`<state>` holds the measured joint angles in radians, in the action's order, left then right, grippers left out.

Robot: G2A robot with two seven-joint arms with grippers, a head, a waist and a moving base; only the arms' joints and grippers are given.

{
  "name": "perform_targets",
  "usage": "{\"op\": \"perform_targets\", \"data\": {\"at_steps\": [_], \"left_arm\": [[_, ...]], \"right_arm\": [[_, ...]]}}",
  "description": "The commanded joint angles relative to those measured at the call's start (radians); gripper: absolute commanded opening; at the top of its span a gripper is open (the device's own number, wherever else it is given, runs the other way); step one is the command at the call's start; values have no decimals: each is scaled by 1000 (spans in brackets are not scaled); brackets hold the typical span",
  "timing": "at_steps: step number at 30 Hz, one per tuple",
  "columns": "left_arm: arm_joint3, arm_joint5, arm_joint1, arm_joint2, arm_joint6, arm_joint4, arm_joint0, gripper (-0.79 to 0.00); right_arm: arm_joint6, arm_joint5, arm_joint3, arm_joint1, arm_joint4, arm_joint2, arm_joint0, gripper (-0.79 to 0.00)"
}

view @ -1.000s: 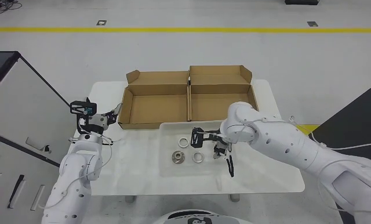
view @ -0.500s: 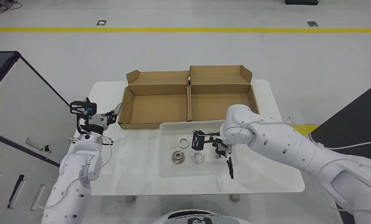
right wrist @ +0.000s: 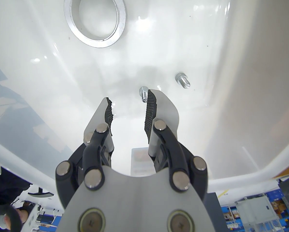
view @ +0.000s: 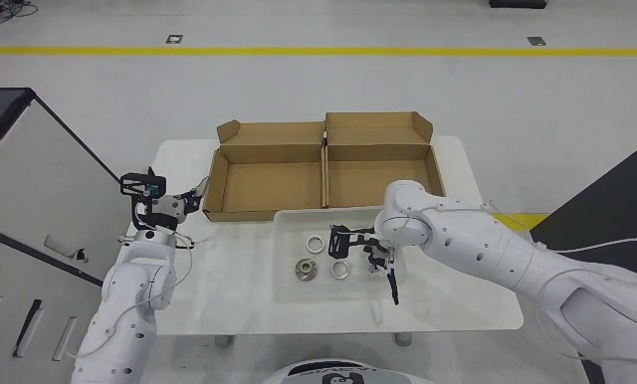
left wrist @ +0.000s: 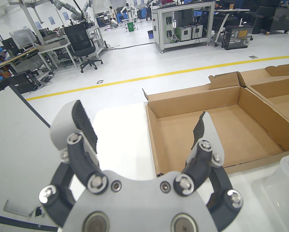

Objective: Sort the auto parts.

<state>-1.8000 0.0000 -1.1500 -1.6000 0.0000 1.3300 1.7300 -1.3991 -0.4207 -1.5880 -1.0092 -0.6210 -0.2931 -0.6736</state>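
right gripper point(right wrist: 129, 98) is low inside the clear tray point(right wrist: 231, 102), fingers spread a little with nothing between them, tips just beside a small bolt point(right wrist: 143, 92), so I'd guess it's lining up to pinch that one. second bolt point(right wrist: 182, 80) lies near it, metal ring point(right wrist: 95, 41) farther across the tray. left gripper point(left wrist: 140, 117) hangs outside the tray by the cardboard box point(left wrist: 243, 126), fingers wide apart, probably just out of the way

Right gripper point(view: 381, 262) low in clear tray point(view: 448, 285), near ring point(view: 340, 270); cardboard boxes point(view: 267, 180) just behind tray
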Motion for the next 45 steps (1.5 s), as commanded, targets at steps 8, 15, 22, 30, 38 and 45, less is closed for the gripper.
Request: {"op": "perform_targets", "data": {"at_steps": [8,15,22,30,38,45], "left_arm": [[0,0,0,0,0,0,0,0],[0,0,0,0,0,0,0,0],[0,0,0,0,0,0,0,0],[0,0,0,0,0,0,0,0],[0,0,0,0,0,0,0,0],[0,0,0,0,0,0,0,0]], "right_arm": [[13,-11,21,-19,-20,6,-1,-437],[14,-14,40,-32,-30,9,-1,-443],[9,-9,53,-39,-38,8,0,-449],[6,-6,62,-42,-46,4,-3,-468],[-5,7,83,-48,-29,-2,-4,-785],[-26,25,28,-40,4,-36,0,-785]]}}
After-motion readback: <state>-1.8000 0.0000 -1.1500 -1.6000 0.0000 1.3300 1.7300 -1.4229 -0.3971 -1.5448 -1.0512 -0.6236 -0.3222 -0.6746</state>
